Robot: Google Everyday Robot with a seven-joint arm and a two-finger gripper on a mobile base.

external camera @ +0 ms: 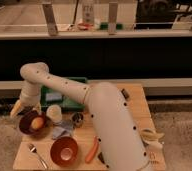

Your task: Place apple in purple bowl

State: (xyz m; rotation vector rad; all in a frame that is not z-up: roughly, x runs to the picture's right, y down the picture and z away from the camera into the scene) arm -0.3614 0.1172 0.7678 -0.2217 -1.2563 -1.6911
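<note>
The apple [37, 122], small, round and orange-yellow, lies inside the dark purple bowl [25, 125] at the left of the wooden table. My gripper [20, 107] hangs at the end of the white arm just above and to the left of the bowl's rim, apart from the apple. Nothing shows in it.
An orange-red bowl [64, 150] stands at the front, with a long orange stick [92, 149] to its right and a fork [37, 155] to its left. A white cup [54, 112], a blue cloth [61, 131], a small dark can [77, 119] and a green tray [66, 95] crowd the bowl's right side.
</note>
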